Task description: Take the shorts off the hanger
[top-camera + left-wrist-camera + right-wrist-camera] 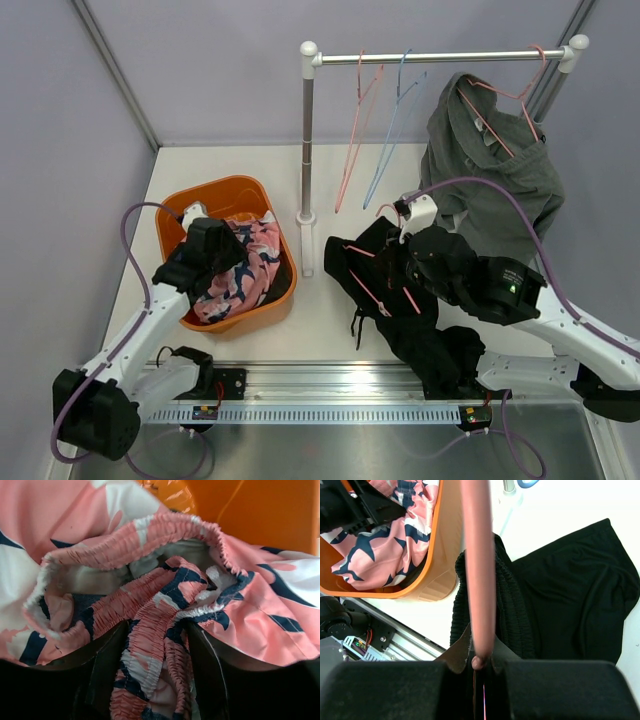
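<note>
Black shorts [400, 320] are held up over the table with a pink hanger [372, 292] still in them. My right gripper [410, 288] is shut on that hanger's bar [479, 570], which runs between my fingers [481, 661] above the black cloth [570, 595]. My left gripper [230, 266] is down in the orange basket [215, 195], open around the gathered waistband of the pink shorts with navy-and-white print [150, 645]. Dark olive shorts [490, 170] hang on a pink hanger at the rod's right end. No separate grey shorts show.
A white rack pole [307, 160] stands between basket and black shorts, carrying a rod [440, 57] with an empty pink hanger [355, 140] and an empty blue hanger [390, 140]. A metal rail [340, 400] runs along the near edge. Walls close in left and right.
</note>
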Motion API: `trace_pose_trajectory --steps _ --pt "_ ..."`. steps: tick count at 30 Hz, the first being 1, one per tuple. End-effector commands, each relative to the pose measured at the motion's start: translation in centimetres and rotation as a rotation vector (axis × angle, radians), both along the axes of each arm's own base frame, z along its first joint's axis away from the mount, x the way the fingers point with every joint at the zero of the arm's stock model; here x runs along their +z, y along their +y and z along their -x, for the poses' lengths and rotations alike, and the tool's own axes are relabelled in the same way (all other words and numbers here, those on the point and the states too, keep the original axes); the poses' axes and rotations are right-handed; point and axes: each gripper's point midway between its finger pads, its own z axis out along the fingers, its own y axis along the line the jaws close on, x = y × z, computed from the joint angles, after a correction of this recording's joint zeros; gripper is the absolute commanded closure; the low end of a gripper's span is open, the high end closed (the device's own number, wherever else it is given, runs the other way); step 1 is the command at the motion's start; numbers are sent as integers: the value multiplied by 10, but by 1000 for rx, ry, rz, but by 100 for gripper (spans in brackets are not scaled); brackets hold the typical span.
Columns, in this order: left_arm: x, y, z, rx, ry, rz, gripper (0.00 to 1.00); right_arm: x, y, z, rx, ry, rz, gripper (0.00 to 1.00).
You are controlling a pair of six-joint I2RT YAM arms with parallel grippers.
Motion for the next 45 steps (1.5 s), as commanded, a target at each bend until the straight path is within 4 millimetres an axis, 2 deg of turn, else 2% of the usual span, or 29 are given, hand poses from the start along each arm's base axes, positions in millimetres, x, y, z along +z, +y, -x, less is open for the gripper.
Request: trace_pose_trajectory --steps 1,3,4,5,7,8,10,11,13,16,18,20,21,23,24,26,27,29,30,34,40,45 --pt "1 -9 -5 -9 -12 89 39 29 0 1 0 -47 -88 100" --pt "18 3 -4 29 -65 62 31 28 -1 2 2 -45 -88 100" --pt "32 5 -4 32 -103 56 27 27 -2 3 0 -43 -83 100" --pt "52 12 -3 35 -170 36 14 27 -3 3 0 -43 -83 100" --pt "78 19 0 41 -235 10 1 28 -3 3 1 -44 -83 100" --pt "99 23 1 48 -282 -3 1 28 -3 4 3 -44 -86 100" --pt "123 28 8 36 -338 -32 1 29 -2 3 3 -46 -85 100" --pt "141 29 10 29 -375 -31 1 30 -3 3 3 -49 -84 100" --pt "157 28 14 -1 -408 -40 1 30 -2 3 3 -50 -85 100" --pt "179 13 19 -92 -457 -12 1 33 -1 1 0 -55 -89 100" --pt "190 -5 25 -173 -481 23 1 33 0 0 -2 -57 -84 100" --pt "195 -17 28 -208 -491 35 1 35 0 -1 -6 -63 -85 100" --pt "198 -32 34 -261 -495 51 1 38 1 -2 -9 -67 -89 100" --pt "197 -45 34 -276 -489 39 1 39 2 -4 -8 -69 -82 100" --pt "198 -65 42 -344 -488 53 1 42 2 -4 -10 -74 -84 100" --pt "193 -85 41 -370 -472 39 1 40 5 -6 -12 -70 -72 100" --pt "190 -106 51 -434 -464 51 1 41 5 -6 -12 -71 -73 100" --pt "192 -126 53 -456 -474 51 1 40 7 -8 -15 -68 -66 100" --pt "184 -147 61 -511 -455 46 1 40 7 -8 -15 -67 -67 100" --pt "184 -185 68 -568 -462 52 1 40 8 -8 -15 -63 -64 100" --pt "181 -225 75 -641 -459 39 1 39 7 -8 -22 -59 -57 100" --pt "172 -240 77 -661 -445 34 1 37 7 -9 -24 -55 -52 100"
